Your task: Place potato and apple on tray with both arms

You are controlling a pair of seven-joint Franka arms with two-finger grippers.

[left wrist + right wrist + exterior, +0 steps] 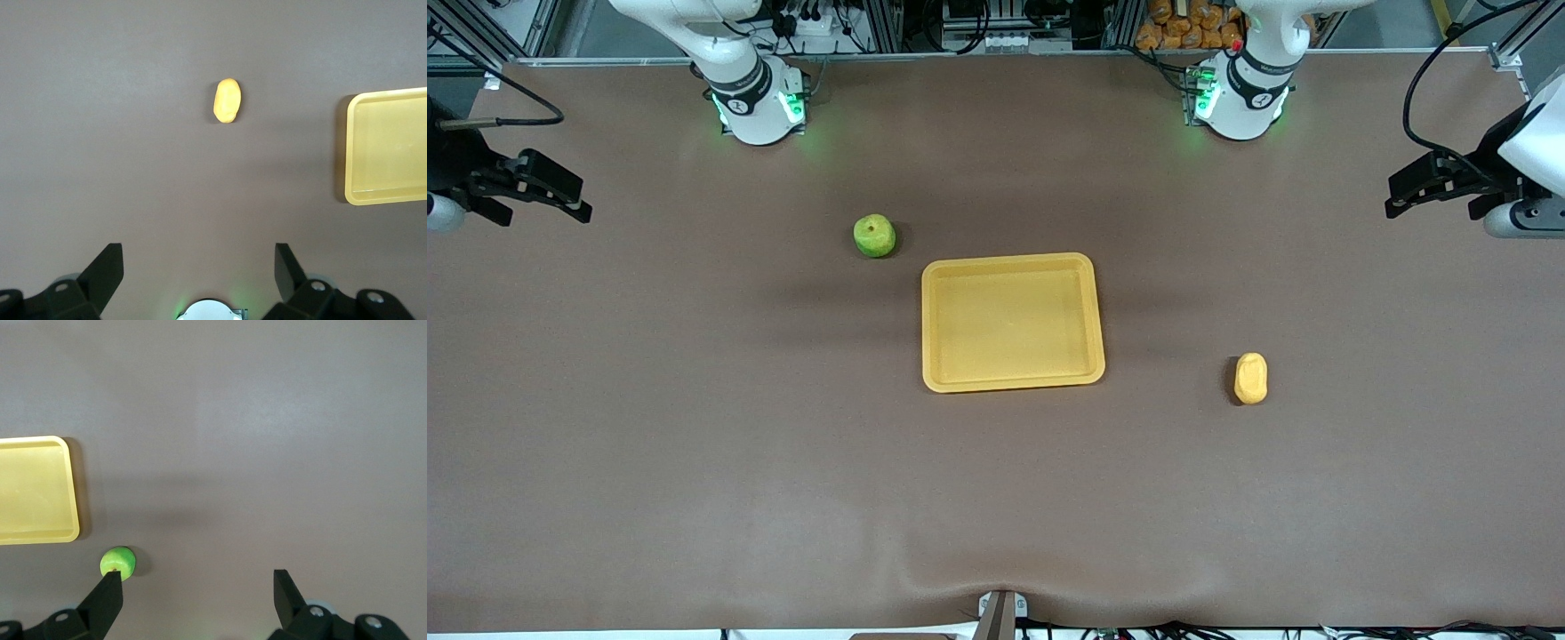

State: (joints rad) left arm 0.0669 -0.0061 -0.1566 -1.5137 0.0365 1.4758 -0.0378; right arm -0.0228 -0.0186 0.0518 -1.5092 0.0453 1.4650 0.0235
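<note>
Both sets of jaws are held wide apart and empty: the left gripper [199, 267] is raised over the worktop [694, 427] at the left arm's end, the right gripper [199, 590] likewise at the right arm's end. A rolling slip is judged the main risk — the apple [874, 236] is round, and the potato [1251, 378] could twist if pinched along its length. The potato lies flat with its long axis running toward and away from the front camera; the apple sits stem-up beside the empty tray [930, 338], farther from that camera.
</note>
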